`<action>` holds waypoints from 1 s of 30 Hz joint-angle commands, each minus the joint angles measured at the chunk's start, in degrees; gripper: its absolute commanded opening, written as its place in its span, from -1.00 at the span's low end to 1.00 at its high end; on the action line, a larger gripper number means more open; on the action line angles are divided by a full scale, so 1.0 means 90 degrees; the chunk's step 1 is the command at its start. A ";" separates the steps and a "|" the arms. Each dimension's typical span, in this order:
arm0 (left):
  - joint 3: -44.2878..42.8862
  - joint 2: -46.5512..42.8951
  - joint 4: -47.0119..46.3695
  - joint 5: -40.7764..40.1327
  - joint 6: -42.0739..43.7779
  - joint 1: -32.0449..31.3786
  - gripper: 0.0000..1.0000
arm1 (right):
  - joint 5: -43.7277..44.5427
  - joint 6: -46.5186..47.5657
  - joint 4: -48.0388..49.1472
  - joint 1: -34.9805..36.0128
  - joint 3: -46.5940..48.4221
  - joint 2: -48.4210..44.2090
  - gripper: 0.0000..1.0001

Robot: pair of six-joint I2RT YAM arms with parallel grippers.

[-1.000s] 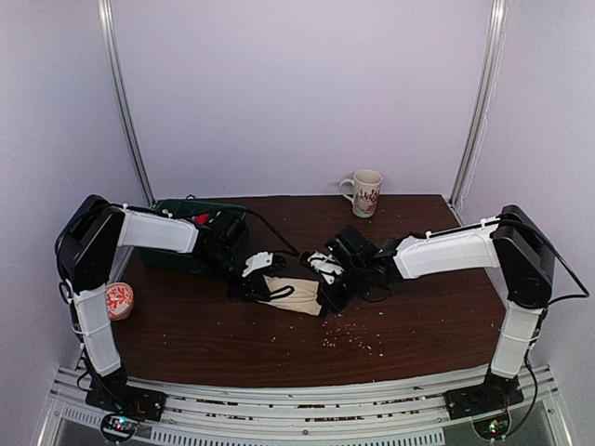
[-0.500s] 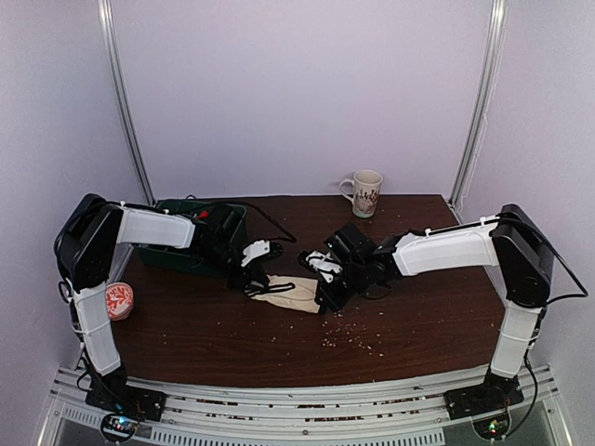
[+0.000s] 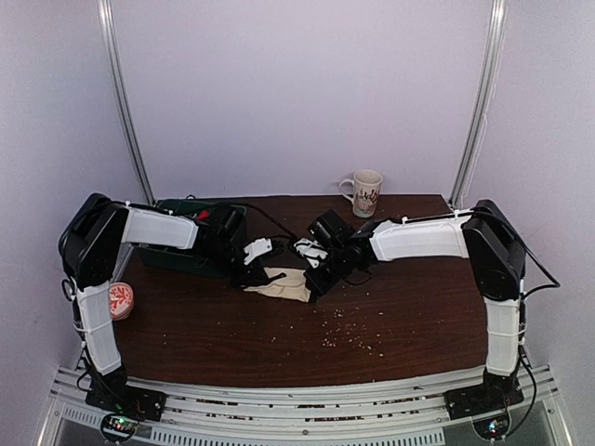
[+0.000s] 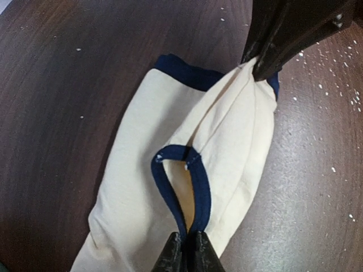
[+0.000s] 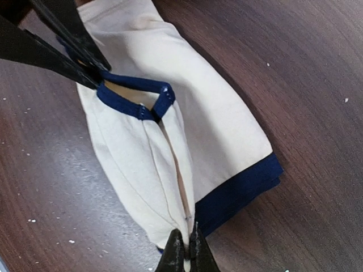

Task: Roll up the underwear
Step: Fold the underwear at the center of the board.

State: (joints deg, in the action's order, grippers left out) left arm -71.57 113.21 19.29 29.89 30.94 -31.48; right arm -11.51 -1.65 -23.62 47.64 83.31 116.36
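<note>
The underwear [image 3: 282,282] is cream cloth with navy trim, lying folded on the dark wooden table between the two arms. My left gripper [image 3: 253,271] is shut on its navy leg-hole edge [image 4: 190,187], seen pinched in the left wrist view [image 4: 188,249]. My right gripper [image 3: 314,275] is shut on a cream fold at the opposite end, next to the navy waistband [image 5: 238,195], as the right wrist view [image 5: 186,249] shows. Both grippers hold the cloth just above the table, facing each other.
A green box [image 3: 191,243] stands behind the left gripper. A patterned mug [image 3: 363,192] stands at the table's back edge. A round red-and-white tin [image 3: 119,300] lies at the left edge. Pale crumbs [image 3: 346,330] are scattered in front of the underwear.
Both grippers have carried the underwear slightly back. The right arm has stretched further left, and the cloth is more bunched between them.
</note>
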 commanded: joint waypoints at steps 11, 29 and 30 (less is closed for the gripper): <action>0.0574 -0.0640 -0.1452 -0.0934 -0.0713 0.0271 -0.93 | -0.0290 -0.0121 0.0101 -0.0262 -0.0347 -0.0237 -1.00; 0.0152 -0.0204 -0.0445 0.0196 -0.0005 0.0218 -0.01 | 0.0143 -0.0769 0.0258 0.1353 -0.2088 -0.1632 -1.00; 0.0121 -0.0154 -0.0355 0.0222 0.0066 0.0188 -0.02 | 0.0208 -0.0794 0.0230 0.1426 -0.2062 -0.1647 -1.00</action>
State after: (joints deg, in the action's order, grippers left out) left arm -68.10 109.91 12.69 28.32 28.29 -29.41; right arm -12.47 -6.76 -21.21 56.99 64.77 103.50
